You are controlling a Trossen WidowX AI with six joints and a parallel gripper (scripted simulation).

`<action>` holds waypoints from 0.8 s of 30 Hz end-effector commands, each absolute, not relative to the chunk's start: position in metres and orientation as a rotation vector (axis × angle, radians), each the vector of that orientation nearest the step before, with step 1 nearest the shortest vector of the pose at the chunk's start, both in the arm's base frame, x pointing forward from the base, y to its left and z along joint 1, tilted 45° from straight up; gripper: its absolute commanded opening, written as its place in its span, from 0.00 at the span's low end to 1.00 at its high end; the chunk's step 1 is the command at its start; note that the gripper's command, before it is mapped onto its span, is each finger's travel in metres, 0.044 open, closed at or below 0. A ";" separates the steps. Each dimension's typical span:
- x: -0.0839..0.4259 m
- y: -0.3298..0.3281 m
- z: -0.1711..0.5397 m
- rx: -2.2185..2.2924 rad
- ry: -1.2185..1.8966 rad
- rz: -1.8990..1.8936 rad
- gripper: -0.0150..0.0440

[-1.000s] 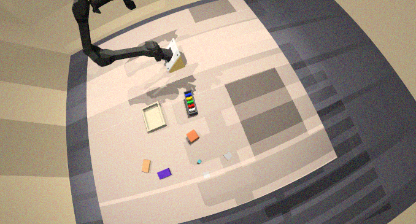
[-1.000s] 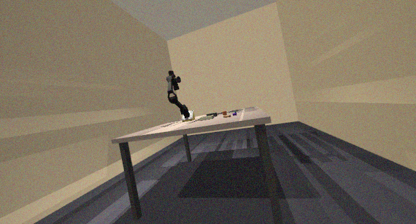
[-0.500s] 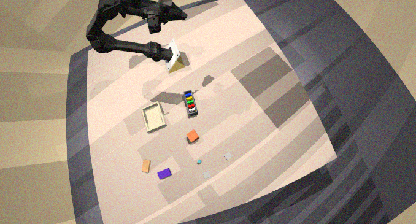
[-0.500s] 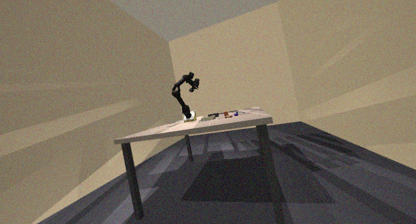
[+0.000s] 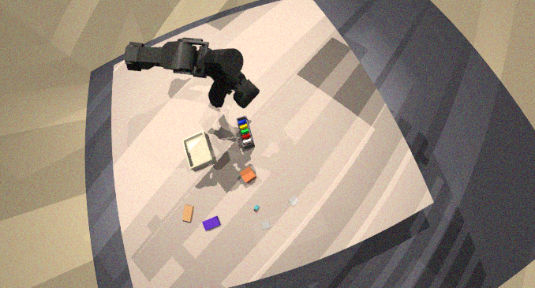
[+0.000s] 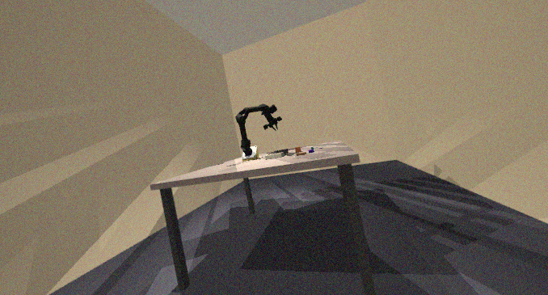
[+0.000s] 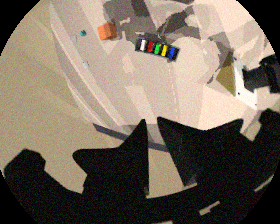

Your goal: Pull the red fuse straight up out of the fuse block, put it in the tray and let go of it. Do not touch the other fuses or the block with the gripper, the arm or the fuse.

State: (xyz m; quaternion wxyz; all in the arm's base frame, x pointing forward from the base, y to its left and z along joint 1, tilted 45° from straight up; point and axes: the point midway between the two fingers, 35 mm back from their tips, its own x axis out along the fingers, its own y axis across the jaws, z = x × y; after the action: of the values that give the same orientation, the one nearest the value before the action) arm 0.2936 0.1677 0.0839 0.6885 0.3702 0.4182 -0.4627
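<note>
The red fuse (image 5: 246, 136) (image 7: 150, 47) stands in the dark fuse block (image 5: 249, 146) (image 7: 176, 57), between the green and white fuses. Yellow and blue fuses stand beyond the green one. The cream tray (image 5: 203, 166) lies beside the block, to its left in the top view, and looks empty. My gripper (image 6: 276, 128) (image 7: 151, 121) hangs high above the table, tilted. Its fingers are slightly open, with a narrow empty gap between the tips. In the top view the arm hides the fingertips. The tray is not visible in the wrist view.
An orange block (image 5: 248, 174) (image 7: 107, 31) stands near the white-fuse end of the fuse block. Farther off lie a tan block (image 5: 188, 213), a purple block (image 5: 211, 223), a small teal piece (image 5: 256, 208) (image 7: 83, 33) and pale flat pieces (image 5: 293, 200). Shadows cross the table.
</note>
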 end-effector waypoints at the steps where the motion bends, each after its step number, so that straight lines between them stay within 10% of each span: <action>1: 0.310 0.118 0.060 0.792 0.818 -1.226 0.38; 24: 0.328 0.013 0.017 0.743 0.507 -1.582 0.38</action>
State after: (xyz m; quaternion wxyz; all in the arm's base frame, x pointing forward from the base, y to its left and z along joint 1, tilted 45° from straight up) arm 0.3278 0.0160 0.0190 0.6120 0.3254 0.2199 -0.6864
